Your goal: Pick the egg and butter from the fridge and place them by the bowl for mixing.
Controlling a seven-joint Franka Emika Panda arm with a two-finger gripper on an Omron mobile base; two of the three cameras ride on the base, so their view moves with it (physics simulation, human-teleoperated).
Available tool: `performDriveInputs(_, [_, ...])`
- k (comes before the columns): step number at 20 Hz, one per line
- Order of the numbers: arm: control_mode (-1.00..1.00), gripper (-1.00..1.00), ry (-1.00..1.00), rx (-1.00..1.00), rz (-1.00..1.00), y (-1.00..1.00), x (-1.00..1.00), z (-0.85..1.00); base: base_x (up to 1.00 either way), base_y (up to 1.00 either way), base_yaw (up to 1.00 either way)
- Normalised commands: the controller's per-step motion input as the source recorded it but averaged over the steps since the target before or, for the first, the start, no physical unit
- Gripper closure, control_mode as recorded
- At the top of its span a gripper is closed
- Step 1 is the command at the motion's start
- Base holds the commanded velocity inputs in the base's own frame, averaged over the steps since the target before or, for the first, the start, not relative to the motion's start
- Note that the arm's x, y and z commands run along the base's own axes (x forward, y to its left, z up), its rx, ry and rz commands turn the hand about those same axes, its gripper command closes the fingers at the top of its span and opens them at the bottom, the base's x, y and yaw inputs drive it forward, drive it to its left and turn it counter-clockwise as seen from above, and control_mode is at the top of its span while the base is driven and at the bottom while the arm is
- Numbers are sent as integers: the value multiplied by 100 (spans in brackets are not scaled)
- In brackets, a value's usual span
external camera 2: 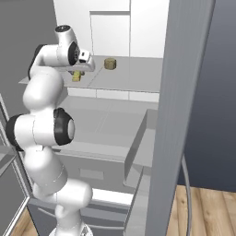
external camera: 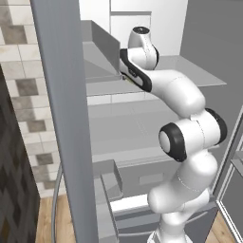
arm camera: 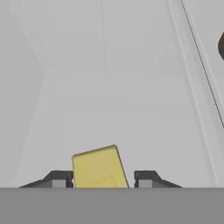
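Note:
The butter (arm camera: 98, 168) is a pale-yellow block lying on a pale shelf inside the fridge (external camera 2: 124, 85). It sits between my two dark fingertips (arm camera: 59, 178), and a narrow gap shows on its right side. My gripper (arm camera: 101, 179) is open around it. From the right base view, the butter (external camera 2: 76, 78) lies just under my hand (external camera 2: 82, 60) at the shelf's left end. The egg and the bowl are out of view.
A brownish lump (external camera 2: 109, 63) sits further right on the same shelf, and its dark edge (arm camera: 221, 46) shows in the hand view. The open fridge door (external camera 2: 184, 115) stands close on the right, and the other door (external camera: 61, 118) on the left. Drawers and lower shelves (external camera 2: 110, 124) lie below.

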Motion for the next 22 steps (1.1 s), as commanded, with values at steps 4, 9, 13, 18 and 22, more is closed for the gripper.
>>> performDriveInputs(4, [-100,100,13,-1,0,-17,-39,-54,0,0,0])
performDriveInputs(9, [-100,100,9,0,0,-19,-54,-46,0,0,0])
performDriveInputs(13, [-100,100,-1,0,0,-13,-71,-24,0,0,0])
performDriveInputs(18, [-100,100,-10,0,-1,-8,-70,-7,0,0,0])
performDriveInputs(22, [-100,100,-13,1,0,-14,-67,0,0,0,0])
